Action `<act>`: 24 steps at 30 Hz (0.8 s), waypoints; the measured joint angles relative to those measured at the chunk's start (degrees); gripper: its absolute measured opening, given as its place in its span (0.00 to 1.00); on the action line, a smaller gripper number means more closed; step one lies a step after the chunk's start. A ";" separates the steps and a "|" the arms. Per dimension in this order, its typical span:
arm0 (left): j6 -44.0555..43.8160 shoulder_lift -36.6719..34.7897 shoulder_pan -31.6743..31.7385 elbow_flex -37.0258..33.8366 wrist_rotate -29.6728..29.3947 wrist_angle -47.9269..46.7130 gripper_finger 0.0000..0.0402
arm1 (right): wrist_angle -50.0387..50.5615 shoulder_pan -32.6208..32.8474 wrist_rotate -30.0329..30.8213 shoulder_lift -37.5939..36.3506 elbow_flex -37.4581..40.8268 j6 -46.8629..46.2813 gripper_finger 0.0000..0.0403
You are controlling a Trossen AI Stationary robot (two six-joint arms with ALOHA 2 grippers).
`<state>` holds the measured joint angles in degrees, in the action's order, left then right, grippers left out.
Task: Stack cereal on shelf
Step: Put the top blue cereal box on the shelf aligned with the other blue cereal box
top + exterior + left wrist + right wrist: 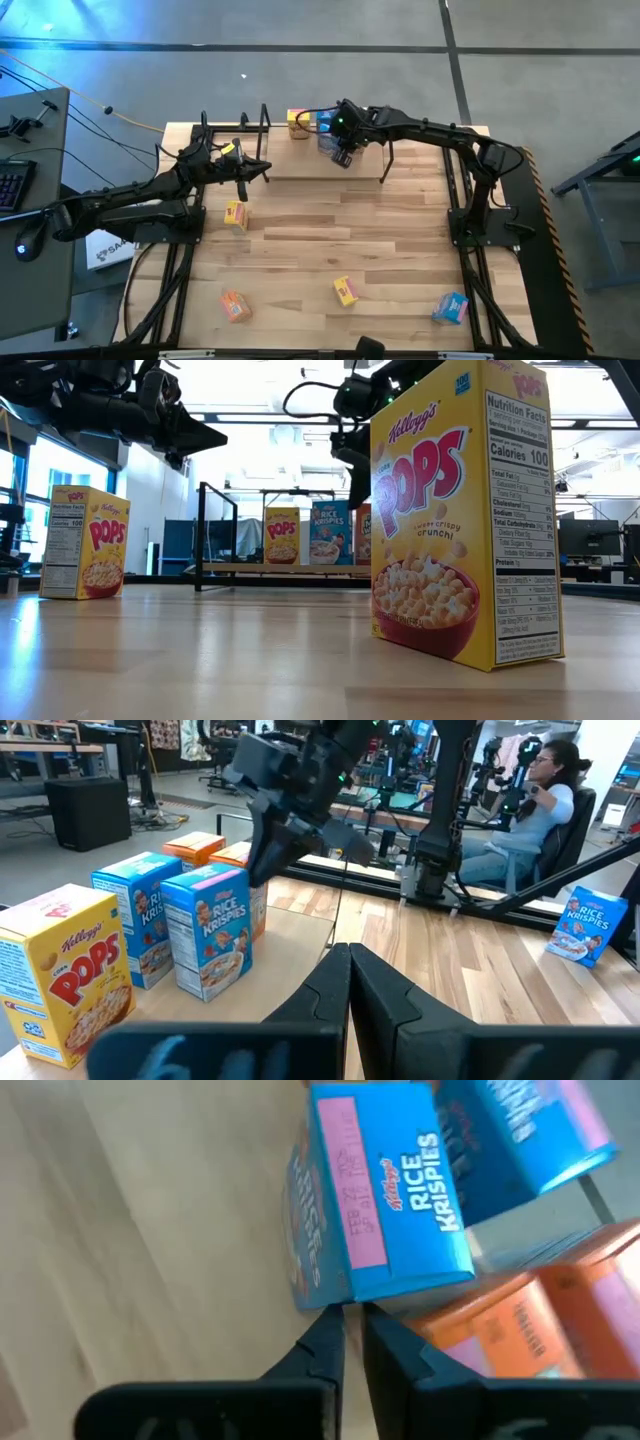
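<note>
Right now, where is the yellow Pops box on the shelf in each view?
High view: yellow Pops box at the shelf's far edge, top centre.
Low view: the box left of centre, far back.
Left wrist view: the box at bottom left.
Right wrist view: not in it.
Shared landmark: the blue Rice Krispies box beside it.

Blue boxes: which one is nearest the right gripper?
The front Rice Krispies box on the shelf, directly beneath the right gripper; the other shelf box stands behind it.

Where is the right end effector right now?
In the high view the right end effector hangs over the shelf at the table's far edge, shut, just beside the blue cereal boxes, right of the yellow box.
</note>
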<state>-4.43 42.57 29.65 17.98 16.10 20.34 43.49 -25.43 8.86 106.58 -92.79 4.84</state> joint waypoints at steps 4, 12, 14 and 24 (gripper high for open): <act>0.01 0.00 0.00 0.00 0.00 -0.01 0.00 | -2.00 -0.81 -0.09 0.37 0.04 0.61 0.02; 0.00 0.00 -0.02 0.00 0.00 -0.12 0.00 | 0.27 -0.46 0.15 -1.07 -1.12 2.97 0.01; 0.02 0.00 -0.02 0.00 0.00 -0.31 0.00 | 0.07 0.04 -0.43 -1.96 -1.30 2.95 0.01; 1.05 0.00 -0.02 0.00 0.00 -1.07 0.00 | -3.22 -0.08 -3.38 0.82 -0.96 2.97 0.00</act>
<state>-3.38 42.57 29.63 17.98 16.10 19.27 40.27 -25.51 5.49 107.41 -93.76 7.81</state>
